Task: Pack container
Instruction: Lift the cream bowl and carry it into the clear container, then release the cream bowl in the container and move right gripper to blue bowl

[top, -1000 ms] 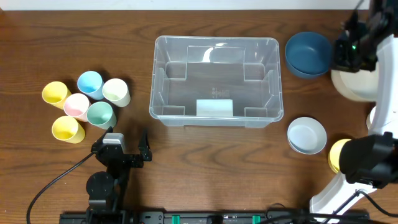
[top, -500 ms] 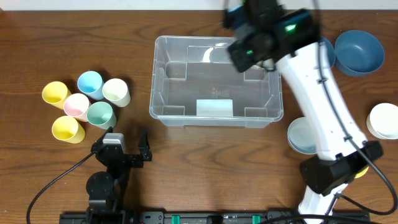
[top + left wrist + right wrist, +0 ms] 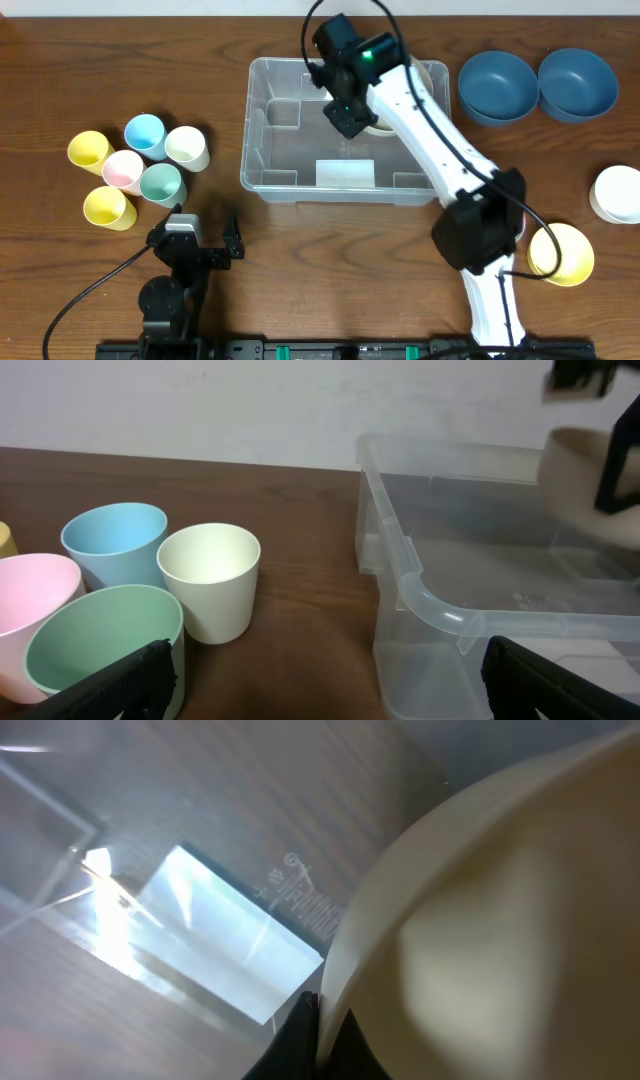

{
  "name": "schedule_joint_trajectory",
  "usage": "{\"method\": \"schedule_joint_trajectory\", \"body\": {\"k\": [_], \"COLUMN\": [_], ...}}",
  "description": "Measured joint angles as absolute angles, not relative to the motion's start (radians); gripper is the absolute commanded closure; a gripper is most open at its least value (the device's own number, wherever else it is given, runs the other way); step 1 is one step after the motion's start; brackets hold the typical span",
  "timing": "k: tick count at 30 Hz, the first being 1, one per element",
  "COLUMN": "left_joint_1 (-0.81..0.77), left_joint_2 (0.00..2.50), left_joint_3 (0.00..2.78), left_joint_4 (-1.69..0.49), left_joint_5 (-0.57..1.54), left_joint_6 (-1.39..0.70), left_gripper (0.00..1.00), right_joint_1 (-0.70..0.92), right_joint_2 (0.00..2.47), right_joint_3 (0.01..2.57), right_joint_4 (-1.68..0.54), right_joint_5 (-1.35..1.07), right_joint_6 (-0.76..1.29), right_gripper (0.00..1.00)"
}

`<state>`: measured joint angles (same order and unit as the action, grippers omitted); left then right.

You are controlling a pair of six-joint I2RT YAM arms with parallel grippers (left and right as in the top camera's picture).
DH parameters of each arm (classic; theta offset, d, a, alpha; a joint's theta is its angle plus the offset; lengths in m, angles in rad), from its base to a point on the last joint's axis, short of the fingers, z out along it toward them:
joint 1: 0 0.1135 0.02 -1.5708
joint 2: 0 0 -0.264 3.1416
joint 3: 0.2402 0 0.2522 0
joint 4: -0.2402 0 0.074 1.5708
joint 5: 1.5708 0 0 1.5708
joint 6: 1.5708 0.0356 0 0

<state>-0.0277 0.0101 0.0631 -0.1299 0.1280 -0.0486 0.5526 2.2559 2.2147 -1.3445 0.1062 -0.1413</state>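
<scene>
Container: the clear rectangular bin [image 3: 290, 150] sits on the wooden table [image 3: 330, 270] at upper centre of the overhead frame, with a white label [image 3: 345, 172] on its base near the lower wall.
Right gripper: the right gripper [image 3: 316, 1032] is pressed together on the rim of a cream bowl [image 3: 386, 126], as the right wrist view shows.
Cream bowl: held over the upper right part of the container's interior. It does not touch the base.
Left gripper: the left gripper [image 3: 197, 230] is at lower left of the overhead frame, fingers spread wide and holding nothing, below the cups and close to the container's lower left corner.
Cups: six cups stand clustered at left: yellow cup [image 3: 88, 150], blue cup [image 3: 145, 133], cream cup [image 3: 187, 147], pink cup [image 3: 123, 170], green cup [image 3: 162, 184] and second yellow cup [image 3: 108, 207].
Blue bowls: two blue bowls [image 3: 495, 87] lie side by side at upper right, just beside the container.
White bowl: a white bowl [image 3: 615, 193] lies at the right edge.
Yellow bowl: a yellow bowl [image 3: 562, 253] lies at lower right, partly behind the right arm.
</scene>
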Motion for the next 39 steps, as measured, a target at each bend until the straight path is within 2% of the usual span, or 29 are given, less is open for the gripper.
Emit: {"method": "schedule_joint_trajectory", "body": {"k": [16,17,19,21,32,39], "left_joint_1": [-0.028,-0.028,-0.028,-0.028,-0.028,-0.028], "left_joint_2": [0.010,0.010,0.010,0.010,0.010,0.010], "left_joint_3": [0.063,0.063,0.063,0.063,0.063,0.063], "left_joint_4": [-0.130,-0.130,-0.130,-0.130,-0.130,-0.130], "left_joint_5": [0.128,0.128,0.128,0.128,0.128,0.128], "left_joint_6": [-0.049,-0.049,-0.049,-0.048,-0.049,-0.049], "left_gripper": [0.02,0.02,0.02,0.02,0.02,0.02], "right_joint_1": [0.513,0.513,0.513,0.513,0.513,0.513], "right_joint_2": [2.357,2.360,2.365,2.365,2.365,2.364], "right_joint_3": [2.215,2.215,2.215,2.215,2.215,2.215], "right_joint_4": [-1.292,-1.289,-1.285,-1.279,-1.278,-1.297], "right_joint_5": [0.110,0.109,0.109,0.108,0.111,0.114], "right_joint_6": [-0.140,-0.140,-0.139,-0.144,-0.144,-0.144], "right_gripper": [0.98,0.96,0.85,0.81,0.78,0.63]}}
